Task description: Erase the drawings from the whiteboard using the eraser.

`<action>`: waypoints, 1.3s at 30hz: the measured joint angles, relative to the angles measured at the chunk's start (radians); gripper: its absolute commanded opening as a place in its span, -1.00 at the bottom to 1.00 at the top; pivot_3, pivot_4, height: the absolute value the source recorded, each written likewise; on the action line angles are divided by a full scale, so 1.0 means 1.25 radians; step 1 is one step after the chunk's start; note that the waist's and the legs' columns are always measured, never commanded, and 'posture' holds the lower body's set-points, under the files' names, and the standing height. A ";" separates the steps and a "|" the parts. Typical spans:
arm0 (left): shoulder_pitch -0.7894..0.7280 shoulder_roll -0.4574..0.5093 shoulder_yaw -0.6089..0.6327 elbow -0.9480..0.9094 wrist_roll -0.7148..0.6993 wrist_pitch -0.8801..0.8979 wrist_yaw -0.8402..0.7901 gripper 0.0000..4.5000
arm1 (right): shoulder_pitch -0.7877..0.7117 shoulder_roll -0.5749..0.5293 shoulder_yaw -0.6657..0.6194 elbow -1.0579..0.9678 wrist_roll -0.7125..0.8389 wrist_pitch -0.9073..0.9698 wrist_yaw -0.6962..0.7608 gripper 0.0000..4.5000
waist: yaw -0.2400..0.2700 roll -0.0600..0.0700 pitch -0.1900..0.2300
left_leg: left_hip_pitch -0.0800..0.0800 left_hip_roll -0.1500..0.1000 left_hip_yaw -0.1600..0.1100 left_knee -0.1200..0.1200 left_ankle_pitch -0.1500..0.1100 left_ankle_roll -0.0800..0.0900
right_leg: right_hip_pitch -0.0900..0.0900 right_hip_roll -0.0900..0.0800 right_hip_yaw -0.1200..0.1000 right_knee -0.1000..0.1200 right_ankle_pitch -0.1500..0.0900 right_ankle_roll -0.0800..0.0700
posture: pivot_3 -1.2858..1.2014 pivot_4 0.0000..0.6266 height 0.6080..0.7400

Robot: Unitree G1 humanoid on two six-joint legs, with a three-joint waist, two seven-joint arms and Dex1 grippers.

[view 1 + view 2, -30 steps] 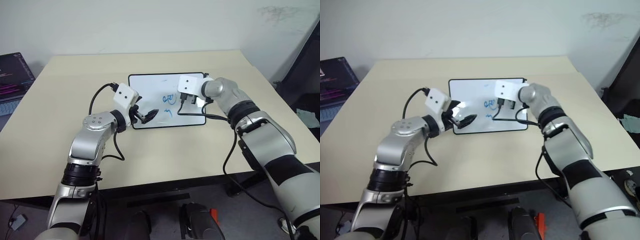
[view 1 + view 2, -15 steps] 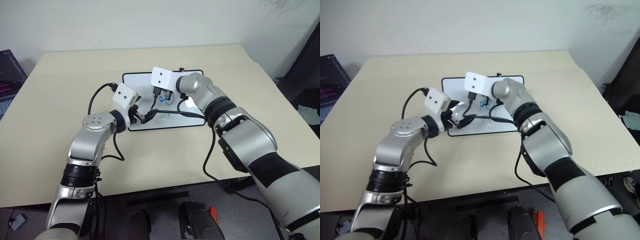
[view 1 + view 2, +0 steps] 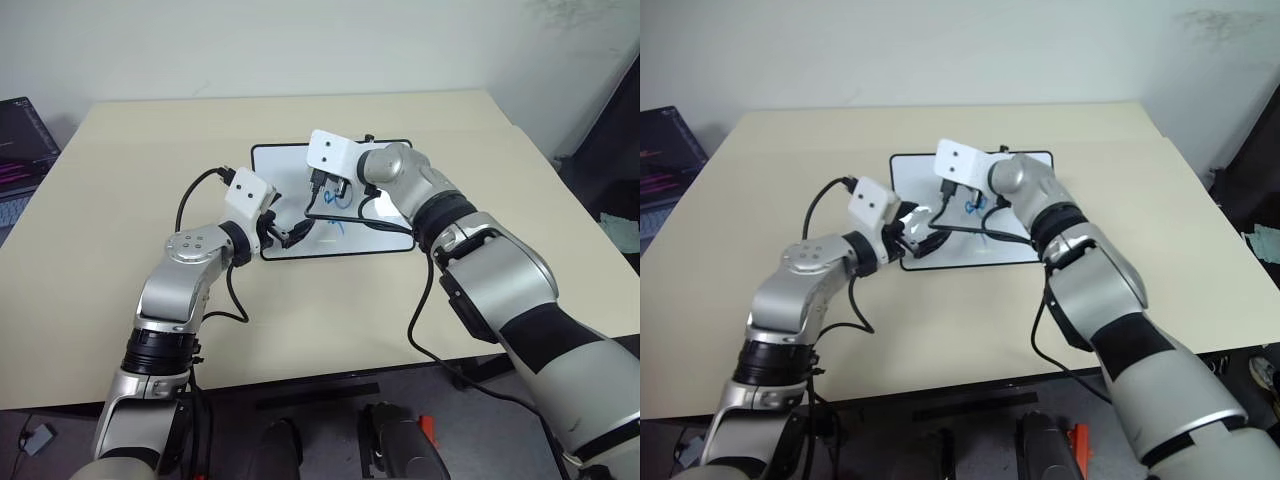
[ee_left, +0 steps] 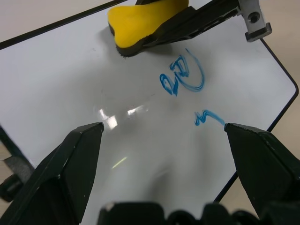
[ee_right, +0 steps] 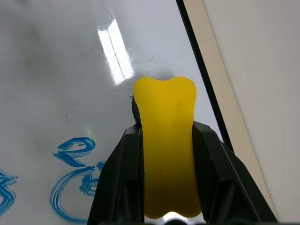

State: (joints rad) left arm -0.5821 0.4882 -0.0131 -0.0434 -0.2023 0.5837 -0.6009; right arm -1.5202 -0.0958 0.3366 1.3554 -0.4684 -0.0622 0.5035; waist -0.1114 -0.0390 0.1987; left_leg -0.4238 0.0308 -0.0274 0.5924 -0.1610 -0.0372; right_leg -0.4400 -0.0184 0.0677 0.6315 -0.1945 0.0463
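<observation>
The whiteboard (image 3: 280, 170) lies flat on the table, black-framed and glossy. Blue drawings (image 4: 183, 77) sit near its middle: a looped scribble, and a small zigzag (image 4: 206, 118) beside it. My right gripper (image 3: 318, 186) is shut on the yellow eraser (image 5: 166, 140), which presses on the board next to the looped scribble (image 5: 75, 183), close to the board's black edge. The eraser (image 4: 140, 23) also appears in the left wrist view. My left gripper (image 3: 290, 235) hovers open over the board's near left part, with nothing between its fingers (image 4: 70, 159).
An open laptop (image 3: 20, 140) stands at the table's far left edge. A black cable (image 3: 350, 222) from the right wrist drapes across the board. Bare beige tabletop (image 3: 480, 150) surrounds the board.
My right gripper has carried the eraser leftward across the board, from the right of the blue scribbles to their left. The left arm has stayed where it was.
</observation>
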 measured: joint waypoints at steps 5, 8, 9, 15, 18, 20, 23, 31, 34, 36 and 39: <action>-0.001 0.000 0.000 0.001 0.000 -0.002 -0.001 1.00 | 0.015 -0.044 0.001 -0.012 0.000 -0.001 0.023 -0.55 | 0.024 0.000 0.000 | 0.000 -0.001 0.000 0.002 0.000 0.000 | 0.002 0.000 0.000 0.000 0.000 -0.001 | 0.03 -0.52 1.00; -0.005 -0.001 -0.001 0.003 0.000 -0.003 -0.002 1.00 | 0.026 -0.067 0.004 -0.019 -0.001 -0.002 0.035 -0.55 | 0.027 0.000 0.000 | 0.000 -0.001 0.001 0.003 0.000 0.000 | 0.003 -0.001 0.000 0.000 0.000 -0.001 | 0.03 -0.52 1.00; -0.008 -0.001 -0.001 0.003 0.000 -0.003 -0.002 1.00 | 0.033 -0.076 0.007 -0.022 -0.001 -0.003 0.038 -0.55 | 0.028 0.000 0.000 | 0.000 -0.001 0.001 0.004 0.000 0.000 | 0.004 -0.001 0.000 0.000 0.000 -0.001 | 0.03 -0.52 1.00; -0.014 -0.002 -0.004 0.012 0.000 -0.005 -0.011 1.00 | 0.049 -0.118 0.013 -0.030 -0.002 -0.010 0.055 -0.55 | 0.028 -0.001 0.000 | 0.002 -0.001 0.000 0.006 0.000 0.000 | 0.007 -0.001 0.000 0.000 0.000 0.000 | 0.03 -0.52 1.00; -0.017 -0.002 -0.007 0.012 0.001 -0.006 -0.016 1.00 | 0.059 -0.135 0.018 -0.034 -0.002 -0.011 0.065 -0.55 | 0.028 -0.001 0.000 | 0.007 -0.001 0.000 0.006 0.000 0.000 | 0.012 -0.001 0.000 -0.001 0.000 -0.001 | 0.03 -0.52 1.00; -0.020 -0.002 -0.008 0.013 0.001 -0.008 -0.017 1.00 | 0.065 -0.145 0.020 -0.036 -0.002 -0.013 0.068 -0.55 | 0.027 -0.001 0.000 | 0.007 -0.001 0.000 0.006 0.000 0.000 | 0.013 -0.001 0.000 -0.002 0.000 -0.001 | 0.03 -0.52 1.00; -0.022 -0.002 -0.011 0.013 0.002 -0.013 -0.017 1.00 | 0.067 -0.148 0.025 -0.037 -0.002 -0.013 0.068 -0.55 | 0.027 -0.001 0.000 | 0.007 -0.001 0.000 0.007 0.000 0.000 | 0.013 -0.001 0.000 -0.002 0.000 -0.001 | 0.03 -0.52 1.00; -0.022 -0.002 -0.016 0.015 0.002 -0.016 -0.016 1.00 | 0.059 -0.118 0.026 -0.033 -0.001 -0.011 0.046 -0.55 | 0.019 -0.001 0.000 | 0.007 0.000 0.000 0.007 0.000 0.000 | 0.014 -0.001 0.000 -0.002 0.000 0.000 | 0.03 -0.52 1.00; -0.022 -0.002 -0.016 0.015 0.001 -0.016 -0.016 1.00 | 0.047 -0.091 0.016 -0.020 0.001 -0.001 0.032 -0.55 | 0.009 0.000 0.000 | 0.008 0.000 0.000 0.007 0.000 0.000 | 0.013 -0.001 0.000 -0.001 0.000 -0.001 | 0.03 -0.52 1.00; -0.021 -0.002 -0.015 0.015 0.001 -0.016 -0.015 1.00 | 0.035 -0.067 0.013 -0.011 0.001 0.007 0.019 -0.55 | -0.001 0.000 0.000 | 0.009 0.000 0.000 0.007 0.000 0.000 | 0.013 0.000 0.000 -0.001 0.000 -0.001 | 0.03 -0.52 1.00; -0.017 -0.001 -0.014 0.011 0.001 -0.016 -0.014 1.00 | 0.028 -0.028 0.005 -0.006 0.004 0.008 0.010 -0.55 | -0.007 0.000 0.000 | 0.009 0.000 -0.001 0.006 0.000 0.000 | 0.012 0.000 0.000 0.000 0.000 -0.001 | 0.03 -0.52 1.00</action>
State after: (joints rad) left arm -0.6040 0.4875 -0.0311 -0.0295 -0.2010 0.5641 -0.6186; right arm -1.4854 -0.1311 0.3425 1.3475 -0.4638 -0.0523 0.5166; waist -0.1208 -0.0394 0.1983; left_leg -0.4130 0.0311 -0.0281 0.5999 -0.1606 -0.0369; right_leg -0.4246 -0.0183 0.0680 0.6310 -0.1948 0.0455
